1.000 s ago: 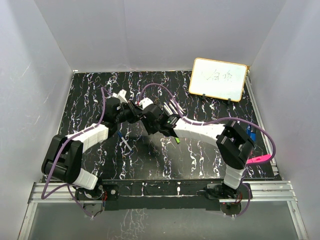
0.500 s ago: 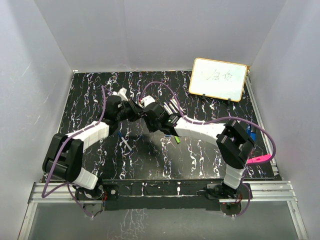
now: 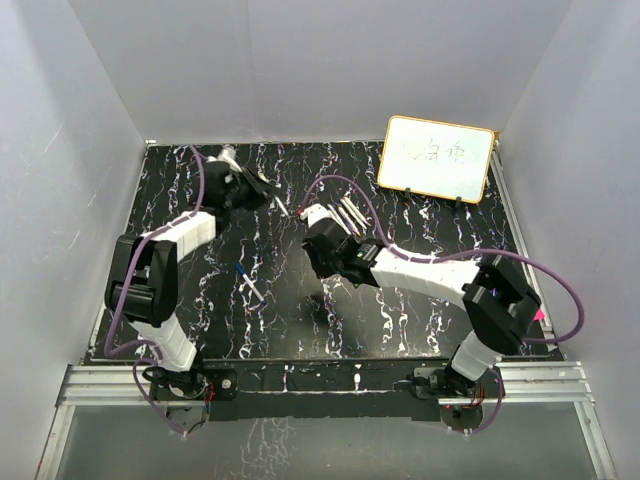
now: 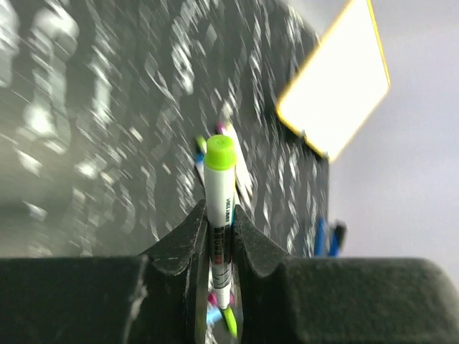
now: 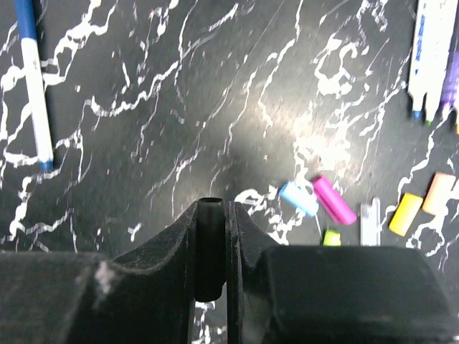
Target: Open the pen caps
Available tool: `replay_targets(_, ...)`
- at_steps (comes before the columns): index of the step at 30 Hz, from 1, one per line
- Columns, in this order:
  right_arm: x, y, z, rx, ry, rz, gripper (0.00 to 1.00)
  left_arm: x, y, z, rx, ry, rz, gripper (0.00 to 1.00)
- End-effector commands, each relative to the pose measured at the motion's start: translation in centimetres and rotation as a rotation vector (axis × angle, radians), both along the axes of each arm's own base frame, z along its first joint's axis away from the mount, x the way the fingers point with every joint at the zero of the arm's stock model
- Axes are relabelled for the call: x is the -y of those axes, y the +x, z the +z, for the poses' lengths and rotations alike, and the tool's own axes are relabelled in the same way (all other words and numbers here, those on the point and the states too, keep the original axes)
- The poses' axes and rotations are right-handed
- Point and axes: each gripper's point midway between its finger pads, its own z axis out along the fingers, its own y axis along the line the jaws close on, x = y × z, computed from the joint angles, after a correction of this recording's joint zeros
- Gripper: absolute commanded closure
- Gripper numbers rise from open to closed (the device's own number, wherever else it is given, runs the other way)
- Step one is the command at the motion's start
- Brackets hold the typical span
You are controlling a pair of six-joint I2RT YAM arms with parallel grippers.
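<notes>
several loose caps (image 5: 333,201) lie well short of the whiteboard (image 3: 436,157); left gripper (image 4: 219,215) clamps a green-ended pen (image 4: 219,183), right gripper (image 5: 212,208) pinches a dark cap (image 5: 210,247).

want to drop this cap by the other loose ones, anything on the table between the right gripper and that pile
Nothing visible: only bare table lies between the right gripper, shut on the dark cap, and the loose caps to its right.
</notes>
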Motion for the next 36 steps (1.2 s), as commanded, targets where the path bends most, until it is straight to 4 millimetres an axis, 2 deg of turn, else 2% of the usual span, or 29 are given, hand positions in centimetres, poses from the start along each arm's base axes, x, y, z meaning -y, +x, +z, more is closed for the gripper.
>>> replay_targets(1,0.9,-1.6,1.8,-0.006,0.023,0.003,1.0,-4.2,4.7,2.8,0.142,0.094,0.157,1.0)
replay_targets(5,1.4,-1.8,2.0,-0.002,0.023,-0.013,1.0,-4.0,5.1,3.6,0.159,0.088,0.147,1.0)
replay_targets(9,1.8,-1.7,2.0,0.002,0.013,-0.019,1.0,-3.6,4.1,3.1,0.139,0.06,0.129,1.0)
replay_targets(19,3.5,-2.4,-2.4,-0.078,-0.09,-0.033,1.0,-1.9,-0.5,0.8,0.058,-0.047,0.069,1.0)
replay_targets(24,4.4,-2.5,-3.5,-0.099,-0.11,-0.057,1.0,0.3,-1.8,-0.5,0.021,-0.069,0.021,1.0)
replay_targets(30,5.2,-2.4,-4.3,-0.117,-0.123,-0.072,1.0,2.9,-2.1,-2.5,-0.014,-0.093,-0.012,1.0)
replay_targets(36,5.7,-2.5,-5.2,-0.138,-0.129,-0.073,1.0,4.8,-1.6,-4.0,-0.043,-0.117,-0.022,1.0)
